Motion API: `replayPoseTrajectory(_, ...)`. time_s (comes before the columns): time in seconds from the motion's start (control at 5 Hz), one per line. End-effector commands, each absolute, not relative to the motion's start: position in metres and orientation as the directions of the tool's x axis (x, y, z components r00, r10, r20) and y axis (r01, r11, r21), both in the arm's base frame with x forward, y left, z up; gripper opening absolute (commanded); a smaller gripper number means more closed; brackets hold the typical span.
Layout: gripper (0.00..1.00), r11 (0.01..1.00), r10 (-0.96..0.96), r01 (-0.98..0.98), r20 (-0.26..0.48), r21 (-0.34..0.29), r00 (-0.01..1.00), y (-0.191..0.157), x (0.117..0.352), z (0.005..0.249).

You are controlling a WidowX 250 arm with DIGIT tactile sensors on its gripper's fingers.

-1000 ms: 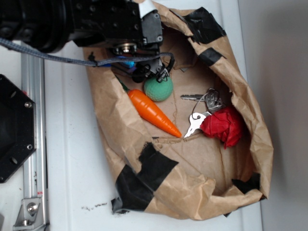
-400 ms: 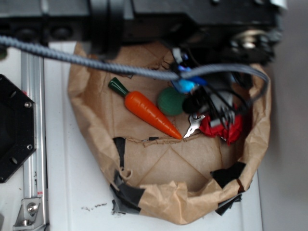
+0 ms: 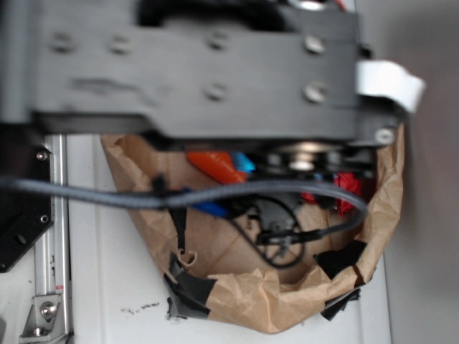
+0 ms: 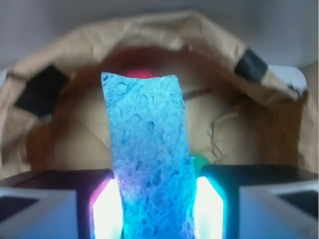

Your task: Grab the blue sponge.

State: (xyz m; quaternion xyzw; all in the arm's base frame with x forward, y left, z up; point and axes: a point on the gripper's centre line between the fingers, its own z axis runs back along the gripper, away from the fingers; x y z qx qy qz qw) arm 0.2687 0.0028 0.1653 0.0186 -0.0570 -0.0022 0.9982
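Slipping is the thing I am worrying about here: the blue sponge is being pinched only by its lower end, and most of its length is sticking out past the fingertips, so a quick swing of the arm could, I think, make soft foam like this bend or work loose. The gripper is clamping the sponge between its two glowing pads, squeezing it narrower where they are pressing. Catching on the paper bag is the other risk, since the sponge is hanging above the bag's crumpled brown walls and taped rim. The sponge itself is looking light blue, rough and full of small pores. In the exterior view the arm is blocking nearly everything; only a sliver of blue is peeking out beside the carrot over the bag.
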Motion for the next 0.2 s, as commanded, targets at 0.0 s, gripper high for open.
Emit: replayPoseTrajectory(0.0,0.0,0.995,0.016,-0.035,0.204,0.089,0.979,0.0036,0.255,0.1791)
